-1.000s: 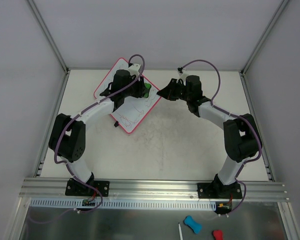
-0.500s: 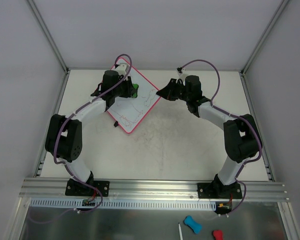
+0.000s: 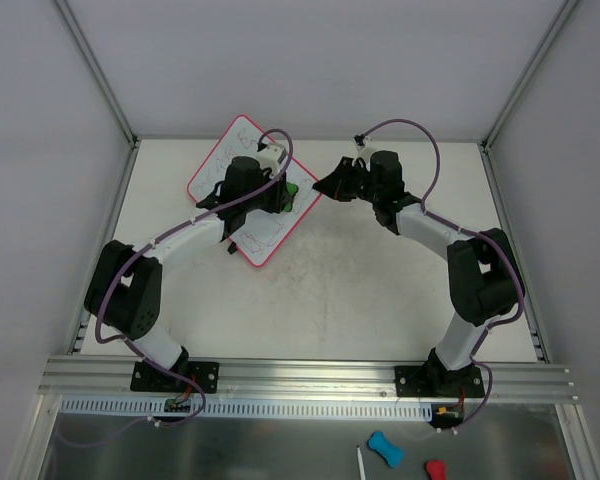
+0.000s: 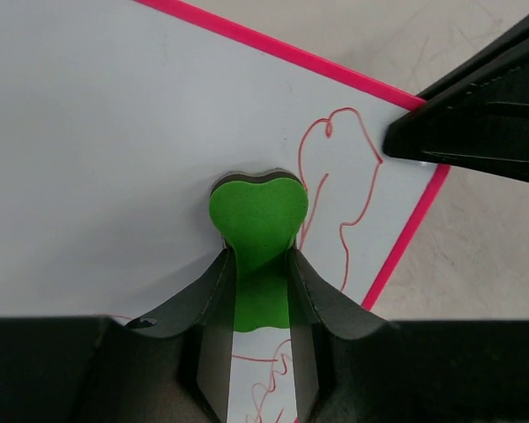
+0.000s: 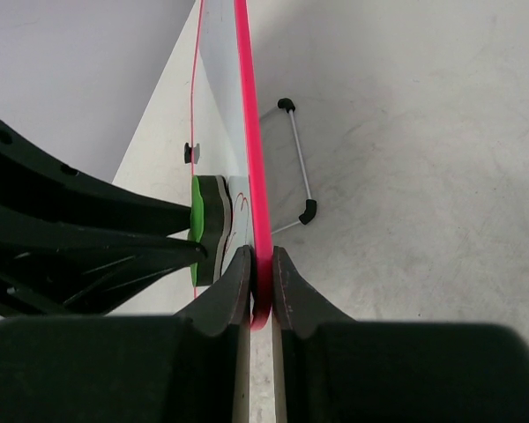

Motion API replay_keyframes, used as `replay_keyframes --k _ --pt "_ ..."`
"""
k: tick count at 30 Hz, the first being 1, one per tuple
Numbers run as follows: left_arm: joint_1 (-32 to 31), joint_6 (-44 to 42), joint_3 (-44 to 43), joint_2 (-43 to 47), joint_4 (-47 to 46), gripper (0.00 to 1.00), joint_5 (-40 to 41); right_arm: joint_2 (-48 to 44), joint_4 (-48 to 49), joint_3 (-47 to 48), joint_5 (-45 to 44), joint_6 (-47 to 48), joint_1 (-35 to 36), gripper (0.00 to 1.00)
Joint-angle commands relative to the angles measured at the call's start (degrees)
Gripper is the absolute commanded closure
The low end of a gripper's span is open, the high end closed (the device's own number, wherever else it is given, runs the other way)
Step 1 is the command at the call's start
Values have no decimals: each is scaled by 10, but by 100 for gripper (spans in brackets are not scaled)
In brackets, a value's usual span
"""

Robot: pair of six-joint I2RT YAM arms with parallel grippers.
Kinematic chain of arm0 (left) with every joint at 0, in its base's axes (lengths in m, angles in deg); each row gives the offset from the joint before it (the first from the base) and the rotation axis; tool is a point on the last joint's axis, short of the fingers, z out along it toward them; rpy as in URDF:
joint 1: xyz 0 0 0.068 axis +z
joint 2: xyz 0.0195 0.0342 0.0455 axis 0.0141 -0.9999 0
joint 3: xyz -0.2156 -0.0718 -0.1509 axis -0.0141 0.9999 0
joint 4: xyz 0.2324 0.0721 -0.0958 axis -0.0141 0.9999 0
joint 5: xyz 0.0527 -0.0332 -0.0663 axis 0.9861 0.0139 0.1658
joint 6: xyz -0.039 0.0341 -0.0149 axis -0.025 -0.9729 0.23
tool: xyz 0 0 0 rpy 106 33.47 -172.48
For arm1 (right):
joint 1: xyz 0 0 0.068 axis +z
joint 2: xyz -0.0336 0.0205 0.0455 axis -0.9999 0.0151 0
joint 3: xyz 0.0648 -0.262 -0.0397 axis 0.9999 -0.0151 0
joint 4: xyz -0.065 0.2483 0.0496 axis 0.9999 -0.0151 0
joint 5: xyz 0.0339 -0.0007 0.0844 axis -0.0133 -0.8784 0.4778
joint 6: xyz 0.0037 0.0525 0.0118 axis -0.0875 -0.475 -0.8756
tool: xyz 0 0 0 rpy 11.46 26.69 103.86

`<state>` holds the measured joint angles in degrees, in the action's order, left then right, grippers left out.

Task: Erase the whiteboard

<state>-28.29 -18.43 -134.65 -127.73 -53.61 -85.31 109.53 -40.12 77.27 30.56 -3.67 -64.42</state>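
Green foam eraser (image 4: 258, 216) was found pinched between the fingers of my left gripper (image 4: 258, 264), its face pressed flat against the whiteboard (image 4: 115, 132). Board position: far left part of the table (image 3: 380, 290), turned corner-on to my bases. My right gripper (image 5: 262, 264) was clamped on the board's pink rim at its right corner, one finger on each face. Thin red scribbles (image 4: 344, 194) were noted just right of the eraser and below it. Surface left of the eraser read white. A wire leg (image 5: 298, 167) with black tips showed behind the board.
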Motion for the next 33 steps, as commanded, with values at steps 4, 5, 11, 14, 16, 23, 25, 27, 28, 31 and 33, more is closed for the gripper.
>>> replay_keyframes --k 4,5,11,14,16,23,25,27,28,31,33 --pt "-50 -25 0 -21 26 100 -7 -9 14 -4 32 29 48 100" --pt "-56 -26 -2 -22 26 100 -7 -9 15 -4 32 29 48 100" --pt "-66 -38 -4 -26 28 100 -6 -9 15 -3 33 30 49 100" --pt "-71 -43 -4 -22 28 100 -17 -9 15 -2 32 30 49 100" --pt "-75 -50 -4 -20 28 100 -28 -9 15 -2 32 31 50 100" --pt "-94 -75 3 -13 36 100 -18 -8 14 -1 32 31 50 100" --pt "-94 -78 5 -11 38 100 -14 -8 15 -1 32 30 50 100" --pt "-93 -81 9 -8 40 100 2 -7 14 -1 32 30 50 100" --pt "-93 -81 10 -9 41 100 11 -7 15 -1 32 30 50 100" --pt "-91 -73 9 -18 49 100 48 -7 15 -2 31 30 50 100" --pt "-84 -66 2 -28 59 100 67 -8 15 -2 31 30 50 100"
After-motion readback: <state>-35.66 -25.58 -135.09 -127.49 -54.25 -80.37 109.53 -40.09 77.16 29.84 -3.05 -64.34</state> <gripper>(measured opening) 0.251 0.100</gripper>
